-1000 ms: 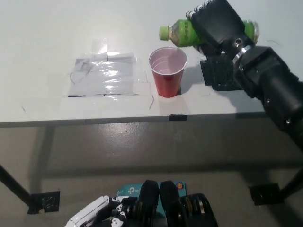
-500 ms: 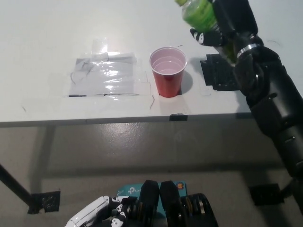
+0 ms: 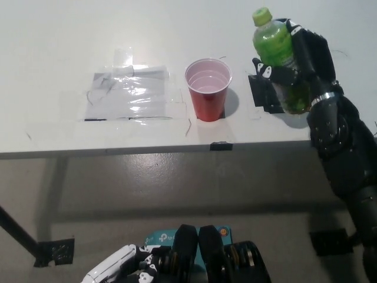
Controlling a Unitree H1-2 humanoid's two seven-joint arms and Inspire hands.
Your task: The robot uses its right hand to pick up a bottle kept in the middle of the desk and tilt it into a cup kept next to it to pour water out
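Observation:
My black right hand [image 3: 300, 62] is shut on a green bottle [image 3: 275, 53] with a light green cap, held nearly upright just above the desk's right side. The bottle's middle is partly hidden behind my thumb. A red cup [image 3: 208, 88] with a white inside stands upright to the left of the bottle, apart from it. My white left hand [image 3: 118, 268] rests low at the bottom left, below the desk; its fingers are not clear enough to judge.
A black square pad [image 3: 265, 94] lies on the white desk [image 3: 59, 47] under the bottle. Clear plastic sheeting taped down [image 3: 129, 94] sits left of the cup. The desk's front edge [image 3: 153, 150] runs across the middle.
The bottle went from lying tilted with its neck toward the cup to upright, and my right hand has lowered it to the right, over the black pad. The cup stayed put.

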